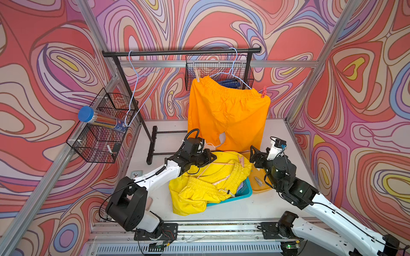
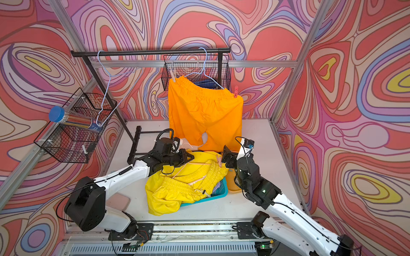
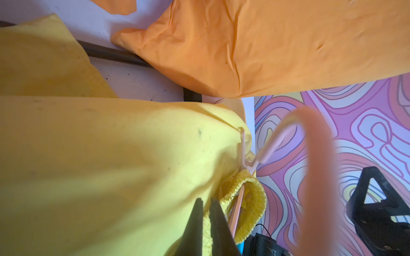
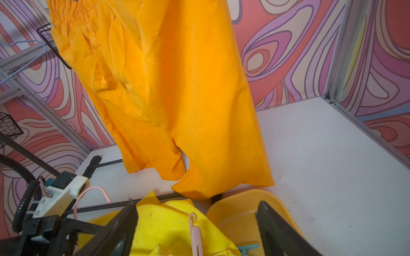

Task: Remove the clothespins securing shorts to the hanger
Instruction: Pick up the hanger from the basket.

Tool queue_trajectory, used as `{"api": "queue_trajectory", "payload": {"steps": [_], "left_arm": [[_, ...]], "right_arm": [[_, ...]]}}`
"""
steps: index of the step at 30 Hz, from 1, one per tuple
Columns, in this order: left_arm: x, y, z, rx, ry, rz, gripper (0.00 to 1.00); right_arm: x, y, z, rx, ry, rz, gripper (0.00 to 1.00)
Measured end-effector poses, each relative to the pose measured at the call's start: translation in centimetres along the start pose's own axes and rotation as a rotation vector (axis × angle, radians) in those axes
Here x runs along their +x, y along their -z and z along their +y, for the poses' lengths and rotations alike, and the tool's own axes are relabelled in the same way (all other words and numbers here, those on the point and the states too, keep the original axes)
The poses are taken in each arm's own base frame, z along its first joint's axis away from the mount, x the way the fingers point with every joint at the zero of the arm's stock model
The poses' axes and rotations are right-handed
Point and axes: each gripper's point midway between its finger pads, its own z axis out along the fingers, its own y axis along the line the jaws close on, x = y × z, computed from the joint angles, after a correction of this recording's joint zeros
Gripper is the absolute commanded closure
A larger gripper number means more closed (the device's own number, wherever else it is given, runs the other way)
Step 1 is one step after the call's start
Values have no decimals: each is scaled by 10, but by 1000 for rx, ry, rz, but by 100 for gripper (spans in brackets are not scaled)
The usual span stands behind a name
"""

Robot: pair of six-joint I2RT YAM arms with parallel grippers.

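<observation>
While the left gripper [image 3: 206, 221] clamped the elastic waistband of the bright yellow fabric shorts [image 3: 111, 177] draped over the teal plastic basket [image 1: 246, 192], the slim pink plastic clothespin [image 4: 195, 232] clipped there lay lengthwise, in line with the gap between the spread fingers of the right gripper [image 4: 197, 206], the nearer arm.

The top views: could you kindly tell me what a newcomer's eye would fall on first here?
The orange shorts dominate, hanging at the back centre from a pale blue hanger on the black rail, pinned by a beige clothespin and a red clothespin. In front of them, yellow shorts lie heaped over a teal basket.
</observation>
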Motion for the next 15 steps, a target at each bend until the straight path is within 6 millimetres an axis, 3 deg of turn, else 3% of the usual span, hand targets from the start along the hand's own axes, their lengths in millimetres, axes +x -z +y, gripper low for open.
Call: {"api": "queue_trajectory", "payload": {"steps": [8, 15], "left_arm": [[-2, 11, -28, 51, -127, 27, 97], [0, 40, -51, 84, -285, -4, 100]], "right_arm": [[1, -8, 13, -30, 12, 32, 13], [4, -13, 20, -47, 14, 57, 13]]}}
